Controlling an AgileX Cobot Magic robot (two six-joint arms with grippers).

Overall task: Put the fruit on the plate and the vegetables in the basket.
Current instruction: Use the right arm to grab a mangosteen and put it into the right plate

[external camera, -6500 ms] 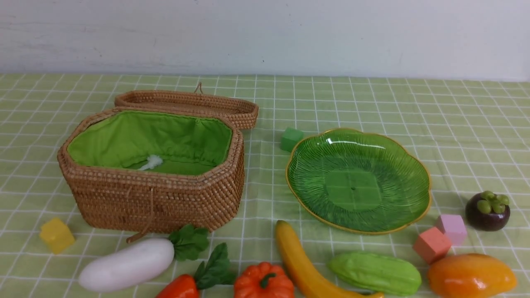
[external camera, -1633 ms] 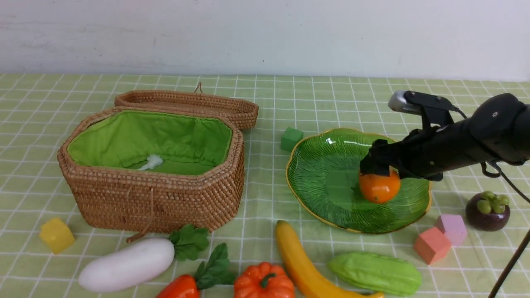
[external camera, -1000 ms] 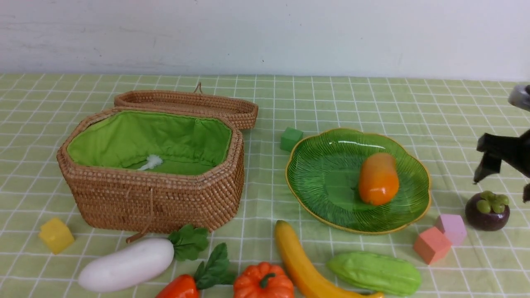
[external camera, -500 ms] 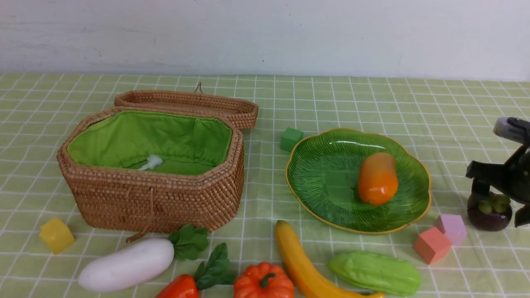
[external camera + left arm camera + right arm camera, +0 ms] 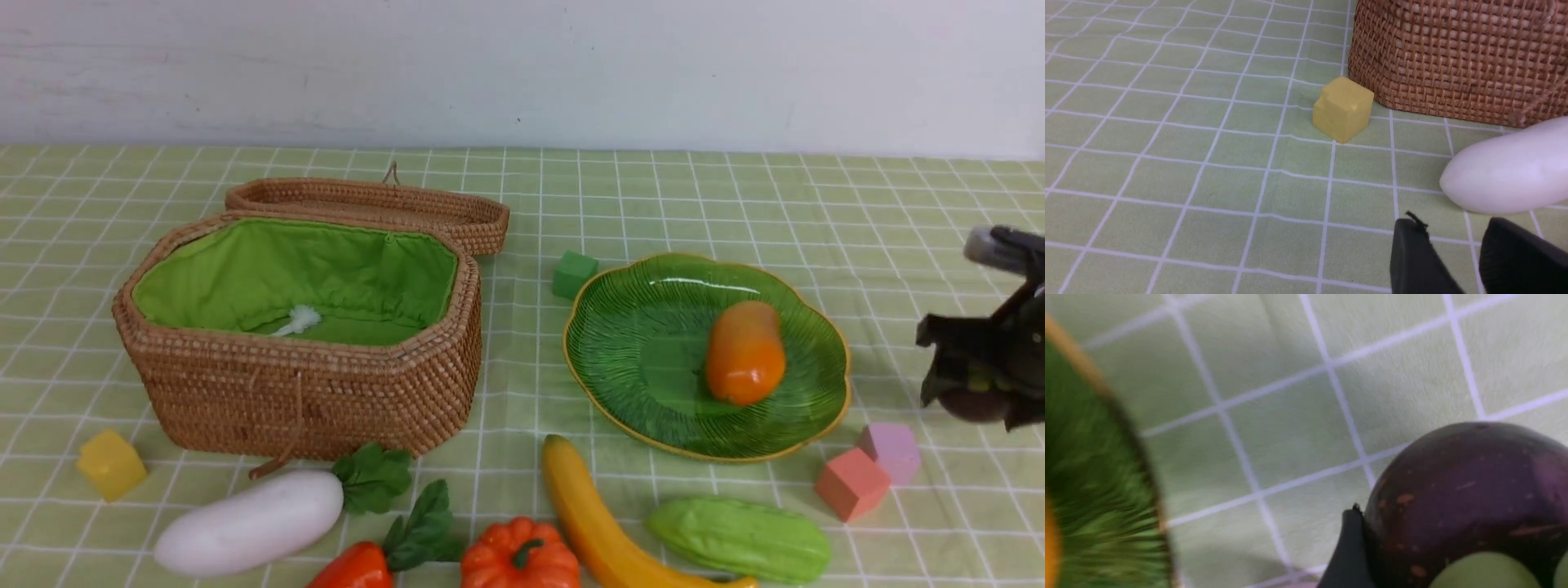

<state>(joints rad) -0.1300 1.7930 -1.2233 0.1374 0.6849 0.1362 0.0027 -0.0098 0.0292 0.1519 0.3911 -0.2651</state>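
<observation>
While the front view blurs the right gripper (image 5: pixel 971 384) at its right edge, the right wrist view shows a black finger (image 5: pixel 1349 551) pressed against the purple mangosteen (image 5: pixel 1461 490), gripped just right of the plate (image 5: pixel 637 343) that holds the mango (image 5: pixel 744 353). Only the left wrist view shows the left gripper (image 5: pixel 1470 261), at lower right, jaws apart and empty near the radish (image 5: pixel 1506 171). Half a second ago the mangosteen sat slightly lower in the front view.

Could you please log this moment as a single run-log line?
right pincer: shut on mangosteen | left pincer: open, by radish | mango: on plate | basket: open
</observation>
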